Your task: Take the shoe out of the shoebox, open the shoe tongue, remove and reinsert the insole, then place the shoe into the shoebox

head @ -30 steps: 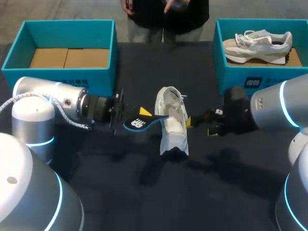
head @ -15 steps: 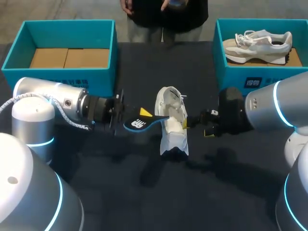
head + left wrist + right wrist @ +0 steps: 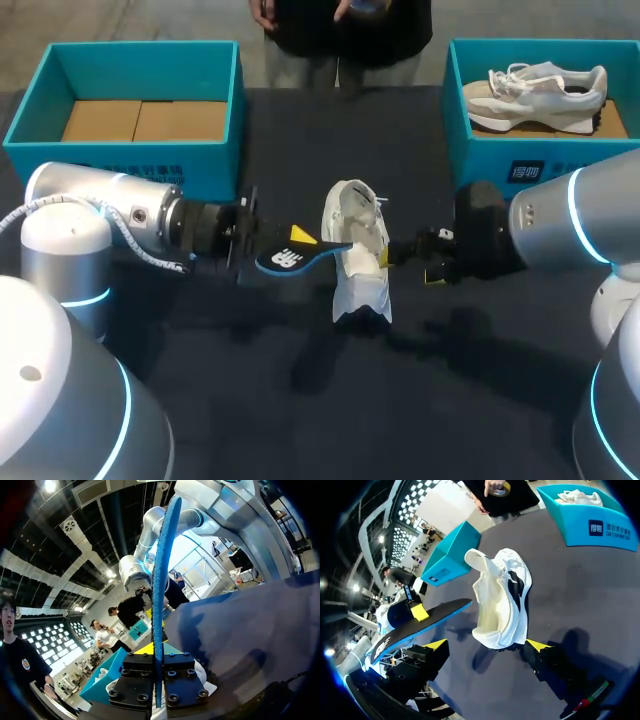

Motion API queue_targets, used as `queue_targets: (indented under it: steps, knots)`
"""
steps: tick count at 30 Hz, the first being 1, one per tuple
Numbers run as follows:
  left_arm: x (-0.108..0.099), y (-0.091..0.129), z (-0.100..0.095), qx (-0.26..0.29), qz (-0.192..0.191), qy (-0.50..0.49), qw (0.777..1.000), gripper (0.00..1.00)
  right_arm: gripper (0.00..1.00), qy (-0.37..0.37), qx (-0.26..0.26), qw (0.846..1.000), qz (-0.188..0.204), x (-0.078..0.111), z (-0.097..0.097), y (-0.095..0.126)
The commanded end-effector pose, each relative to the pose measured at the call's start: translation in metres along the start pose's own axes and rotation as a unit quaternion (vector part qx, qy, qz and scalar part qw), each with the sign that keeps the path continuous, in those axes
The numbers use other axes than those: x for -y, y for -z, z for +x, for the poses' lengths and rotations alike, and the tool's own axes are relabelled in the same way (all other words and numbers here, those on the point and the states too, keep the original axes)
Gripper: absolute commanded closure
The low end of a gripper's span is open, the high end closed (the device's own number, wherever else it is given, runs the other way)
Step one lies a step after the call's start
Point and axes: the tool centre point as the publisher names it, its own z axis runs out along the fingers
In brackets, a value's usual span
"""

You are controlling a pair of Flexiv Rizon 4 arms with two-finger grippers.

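while left gripper [image 3: 157,669] clamps the insole [image 3: 161,570] beside the shoe [image 3: 502,605], right gripper [image 3: 487,644] stands open at its right side.

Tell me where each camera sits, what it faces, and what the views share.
Head view: above and behind, looking down at the table; left arm and right arm show.
Left wrist view: on the left arm, looking along its jaws, shut on the insole.
Right wrist view: on the right arm, open jaws beside the white shoe.
Shared: head and right wrist both show shoe and insole.
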Motion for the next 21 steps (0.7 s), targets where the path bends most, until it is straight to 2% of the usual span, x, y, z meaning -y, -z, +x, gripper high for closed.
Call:
queue_targets:
  steps: [1, 7, 21]
  knots:
    - [0.0, 0.0, 0.0, 0.0, -0.001, 0.0, 1.0, 1.0, 0.0, -0.001, 0.001, 1.0, -0.002, 0.002, 0.001, -0.001]
    - [-0.001, 0.0, 0.0, 0.002, 0.0, 0.001, 1.0, 1.0, 0.0, 0.0, -0.007, 1.0, -0.002, 0.002, 0.0, 0.0]
    - [-0.002, -0.001, -0.001, 0.003, 0.0, 0.001, 1.0, 1.0, 0.0, -0.006, 0.005, 1.0, -0.01, 0.007, -0.028, 0.045]
